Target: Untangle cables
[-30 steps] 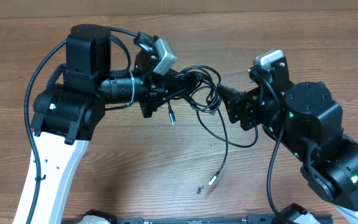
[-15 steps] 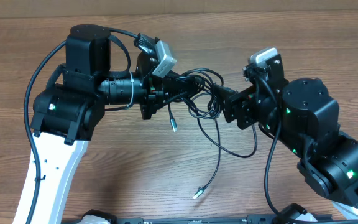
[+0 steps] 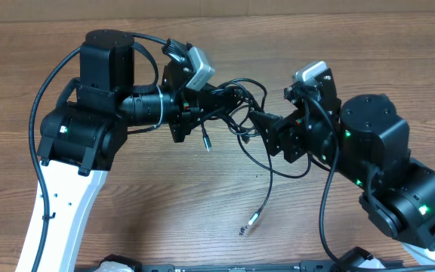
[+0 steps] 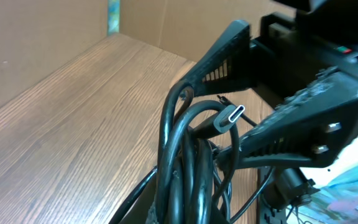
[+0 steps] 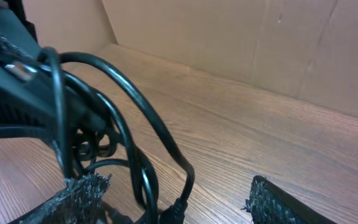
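The knot of cables (image 4: 182,162) is held up over the wooden table (image 3: 165,196) between the two arms, pinched tight in the left gripper (image 3: 221,97), while the right gripper (image 3: 259,125) is seen spread wide around some strands, and a silvery plug (image 3: 254,220) is hung low.

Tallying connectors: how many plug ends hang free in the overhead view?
2: one plug under the left gripper, another ending the long strand toward the front; more may hide in the tangle.
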Tool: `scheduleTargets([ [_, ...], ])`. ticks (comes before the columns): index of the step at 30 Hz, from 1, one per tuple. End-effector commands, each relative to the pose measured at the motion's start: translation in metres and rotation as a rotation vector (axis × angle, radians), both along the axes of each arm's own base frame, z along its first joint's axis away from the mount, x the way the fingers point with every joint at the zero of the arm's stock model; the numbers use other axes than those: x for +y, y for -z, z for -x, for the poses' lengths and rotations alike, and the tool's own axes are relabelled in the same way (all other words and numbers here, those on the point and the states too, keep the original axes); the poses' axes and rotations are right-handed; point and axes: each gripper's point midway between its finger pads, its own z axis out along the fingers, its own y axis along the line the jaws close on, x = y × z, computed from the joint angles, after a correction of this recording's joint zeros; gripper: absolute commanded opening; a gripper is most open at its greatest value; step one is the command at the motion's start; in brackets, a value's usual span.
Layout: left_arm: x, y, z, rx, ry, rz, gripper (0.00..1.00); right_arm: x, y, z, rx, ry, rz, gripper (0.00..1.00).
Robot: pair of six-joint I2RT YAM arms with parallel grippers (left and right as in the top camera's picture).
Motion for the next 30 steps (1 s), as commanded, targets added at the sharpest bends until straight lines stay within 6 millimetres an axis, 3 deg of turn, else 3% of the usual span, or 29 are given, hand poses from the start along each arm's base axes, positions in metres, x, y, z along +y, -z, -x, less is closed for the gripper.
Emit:
scheduleTargets([
  [1,-0.003,-0.01,0.009,-0.006,0.039,0.032,0.04,-0.002,0.0,-0.004,-0.002,0.023,0.007,0.75],
  [8,0.001,-0.008,-0.001,-0.03,-0.008,0.007,0.04,-0.009,0.007,-0.005,0.015,0.057,0.038,0.75],
  [11,-0.006,-0.021,0.009,-0.051,0.067,0.066,0.04,-0.003,0.013,-0.003,0.042,0.028,0.041,0.75],
  [15,-0.007,-0.021,0.013,-0.038,0.085,0.076,0.04,-0.002,0.017,-0.005,0.051,0.031,0.05,0.75],
  [18,-0.01,-0.031,0.029,-0.029,0.181,0.135,0.04,-0.009,0.021,-0.011,0.051,0.075,0.075,0.75],
  [25,-0.008,-0.052,0.056,-0.025,0.348,0.247,0.04,-0.073,0.041,-0.028,0.096,0.464,0.189,0.75],
  [30,0.003,-0.065,0.065,-0.051,0.425,0.311,0.04,-0.088,0.056,-0.024,0.159,0.53,0.225,0.77],
])
